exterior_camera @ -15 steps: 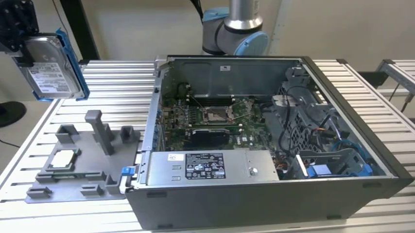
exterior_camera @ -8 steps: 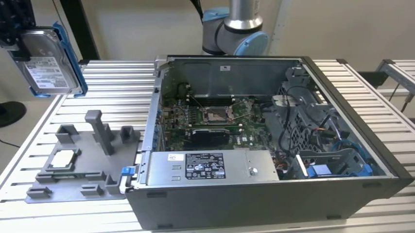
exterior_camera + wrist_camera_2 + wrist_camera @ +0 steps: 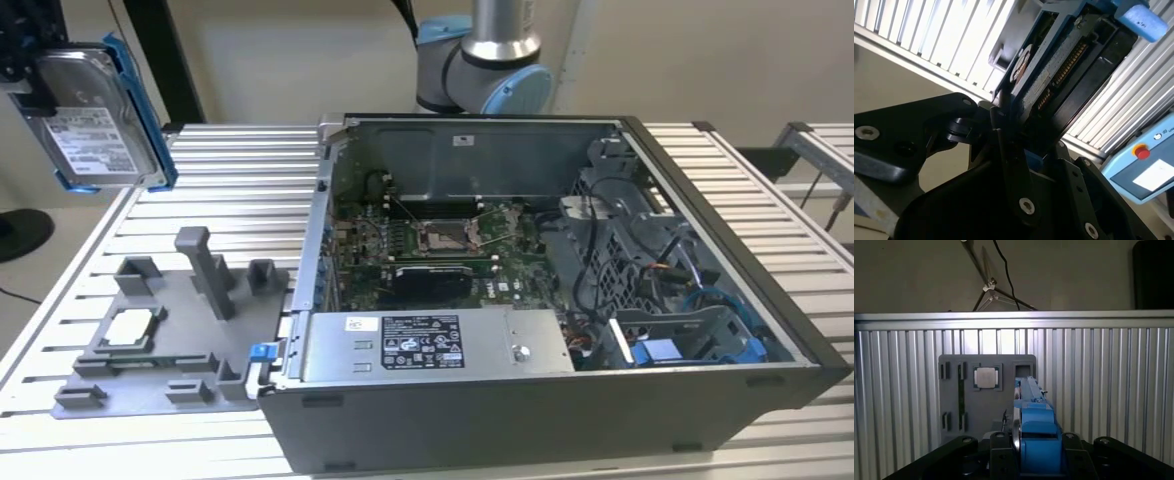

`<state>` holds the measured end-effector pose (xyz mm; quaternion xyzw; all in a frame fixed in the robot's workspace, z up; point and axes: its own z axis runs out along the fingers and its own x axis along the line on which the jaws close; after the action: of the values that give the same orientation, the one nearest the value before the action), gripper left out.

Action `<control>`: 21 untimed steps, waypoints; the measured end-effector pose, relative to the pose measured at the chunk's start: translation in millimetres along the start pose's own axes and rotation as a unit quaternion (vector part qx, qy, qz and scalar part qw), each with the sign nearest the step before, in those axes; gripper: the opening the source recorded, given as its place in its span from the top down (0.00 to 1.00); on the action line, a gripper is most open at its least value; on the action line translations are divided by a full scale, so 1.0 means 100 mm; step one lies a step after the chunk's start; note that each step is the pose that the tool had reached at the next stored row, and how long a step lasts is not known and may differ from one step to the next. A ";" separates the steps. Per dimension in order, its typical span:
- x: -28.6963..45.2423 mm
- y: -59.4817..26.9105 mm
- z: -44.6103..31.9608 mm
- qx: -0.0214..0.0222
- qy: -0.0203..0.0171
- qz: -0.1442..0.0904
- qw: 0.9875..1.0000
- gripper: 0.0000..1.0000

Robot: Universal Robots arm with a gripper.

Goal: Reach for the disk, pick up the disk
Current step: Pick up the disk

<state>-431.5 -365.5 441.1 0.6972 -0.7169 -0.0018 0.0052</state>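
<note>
1. The big silver table of ribbed metal slats lies far below the pincer.
2. The open dark grey metal computer box sits on the table. It is lower than the pincer and well off to the exterior view's right of it.
3. The flat grey plastic tray with upright pegs lies on the table just beside the box. It is below the pincer and well apart from it.
4. The black pincer is closed tight on the flat silver-grey metal disk with a white label and bright blue plastic rails. Its 2 jaws press the disk's 2 sides.
5. The disk is up in the air, held upright, touching nothing but the pincer.
6. The small square silver chip rests in a pocket of the tray, below the pincer and well apart from the disk.
</note>
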 end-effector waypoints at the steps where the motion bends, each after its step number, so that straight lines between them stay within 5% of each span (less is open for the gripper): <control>1: 0.000 0.000 -0.015 0.000 0.000 0.000 1.000 1.00; 21: -0.010 0.005 -0.292 0.000 0.005 0.000 1.000 1.00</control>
<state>-431.7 -364.3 470.3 0.6971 -0.7169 0.0018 0.0085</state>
